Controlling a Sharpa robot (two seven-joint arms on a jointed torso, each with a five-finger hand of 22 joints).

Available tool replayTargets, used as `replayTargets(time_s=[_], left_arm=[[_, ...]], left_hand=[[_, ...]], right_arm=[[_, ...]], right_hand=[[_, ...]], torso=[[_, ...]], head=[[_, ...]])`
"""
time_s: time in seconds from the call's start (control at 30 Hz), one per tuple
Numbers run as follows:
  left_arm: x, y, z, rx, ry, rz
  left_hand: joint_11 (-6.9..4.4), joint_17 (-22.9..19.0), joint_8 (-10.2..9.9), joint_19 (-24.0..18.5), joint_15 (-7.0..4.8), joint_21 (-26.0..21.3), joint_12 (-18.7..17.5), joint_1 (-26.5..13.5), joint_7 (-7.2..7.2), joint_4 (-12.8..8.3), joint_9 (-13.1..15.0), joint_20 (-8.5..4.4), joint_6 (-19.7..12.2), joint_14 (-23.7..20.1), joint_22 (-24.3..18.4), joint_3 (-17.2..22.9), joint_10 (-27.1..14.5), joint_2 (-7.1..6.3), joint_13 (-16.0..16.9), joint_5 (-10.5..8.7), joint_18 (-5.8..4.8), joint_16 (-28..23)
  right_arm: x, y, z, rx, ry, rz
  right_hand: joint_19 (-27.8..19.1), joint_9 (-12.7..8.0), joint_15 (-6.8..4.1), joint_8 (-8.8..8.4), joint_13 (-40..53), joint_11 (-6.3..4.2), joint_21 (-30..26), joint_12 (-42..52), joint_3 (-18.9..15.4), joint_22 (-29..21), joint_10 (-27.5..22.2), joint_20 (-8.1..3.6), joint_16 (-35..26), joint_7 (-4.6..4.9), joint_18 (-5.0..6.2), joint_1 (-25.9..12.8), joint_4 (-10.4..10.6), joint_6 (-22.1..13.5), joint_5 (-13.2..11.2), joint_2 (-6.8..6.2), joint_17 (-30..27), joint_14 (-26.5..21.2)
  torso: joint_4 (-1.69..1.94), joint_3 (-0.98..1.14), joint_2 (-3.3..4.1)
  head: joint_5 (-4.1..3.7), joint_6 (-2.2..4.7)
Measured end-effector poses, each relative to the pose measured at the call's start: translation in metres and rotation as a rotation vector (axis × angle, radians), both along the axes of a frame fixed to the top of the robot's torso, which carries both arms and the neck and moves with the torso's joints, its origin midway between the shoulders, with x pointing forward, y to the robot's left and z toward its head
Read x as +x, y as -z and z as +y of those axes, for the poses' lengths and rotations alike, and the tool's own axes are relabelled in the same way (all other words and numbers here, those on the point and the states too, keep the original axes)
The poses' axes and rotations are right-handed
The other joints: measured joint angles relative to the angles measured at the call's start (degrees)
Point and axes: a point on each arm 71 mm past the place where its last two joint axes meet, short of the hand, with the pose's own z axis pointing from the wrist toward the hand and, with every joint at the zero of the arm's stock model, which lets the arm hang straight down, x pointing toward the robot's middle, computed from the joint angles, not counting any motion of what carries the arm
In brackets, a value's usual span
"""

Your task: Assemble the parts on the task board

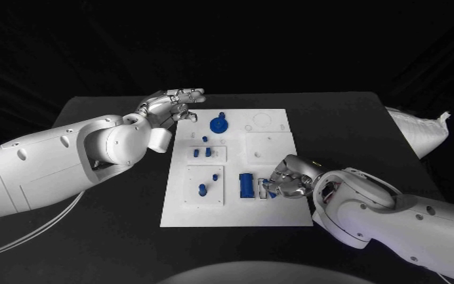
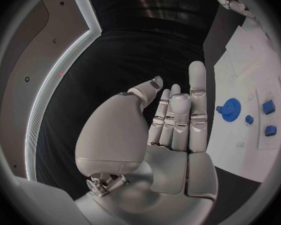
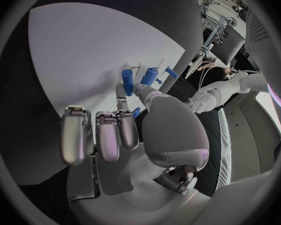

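The white board (image 1: pixel 274 215) lies flat in the middle of the black table (image 1: pixel 94 244). Small blue parts sit on it.

A blue gear (image 1: pixel 220 125) sits near the far end of the board, on the robot's left side. In the left wrist view the same gear (image 2: pixel 230 107) shows beside two small blue blocks (image 2: pixel 268 106). Closer to the robot, two small blue pegs (image 1: pixel 201 153) stand in a square panel. In the next panel two more blue pieces (image 1: pixel 205 187) lie near each other. A longer blue block (image 1: pixel 247 185) stands near the middle of the board's near half.

The left hand (image 1: pixel 173 106) hangs over the table just beside the far left corner of the board. It holds nothing. In the left wrist view the hand (image 2: pixel 168 130) has its fingers straight and side by side, with the thumb a little apart.

The right hand (image 1: pixel 288 180) is low over the near right part of the board, just beside the longer blue block. In the right wrist view the hand (image 3: pixel 125 130) has some fingers curled in, while the thumb and a finger reach to a small blue piece (image 3: pixel 135 112). I cannot tell if it really holds that piece. The longer blue block stands on the board just past the fingertips.
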Motion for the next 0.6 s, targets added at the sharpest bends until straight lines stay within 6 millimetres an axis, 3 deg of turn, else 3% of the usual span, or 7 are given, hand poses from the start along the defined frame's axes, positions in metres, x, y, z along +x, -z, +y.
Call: replayTargets(time_s=[0.6], left_arm=[[-0.0009, -0.0003, -0.0013, 0.006, 0.011, -0.004]], left_hand=[[-0.21, -0.07, 0.22, 0.0, 0.0, 0.0, 0.0, 0.0, 0.0, 0.16, 0.0, 0.0, 0.0, 0.0, -0.05, -0.16, -0.21, 0.0, 0.0, 0.0, 0.0, 0.0]], right_arm=[[0.0041, 0.0035, 0.0039, 0.009, 0.006, 0.027]], right_hand=[[0.0, 0.45, -0.13, 0.44, -0.01, -0.13, 0.0, 0.0, -0.3, -0.01, -0.11, 0.0, 0.0, -0.04, 0.0, -1.23, -0.52, 0.44, -0.01, 0.01, -0.01, 0.16]], torso=[[-0.02, 0.04, 0.02]], head=[[0.35, -0.12]])
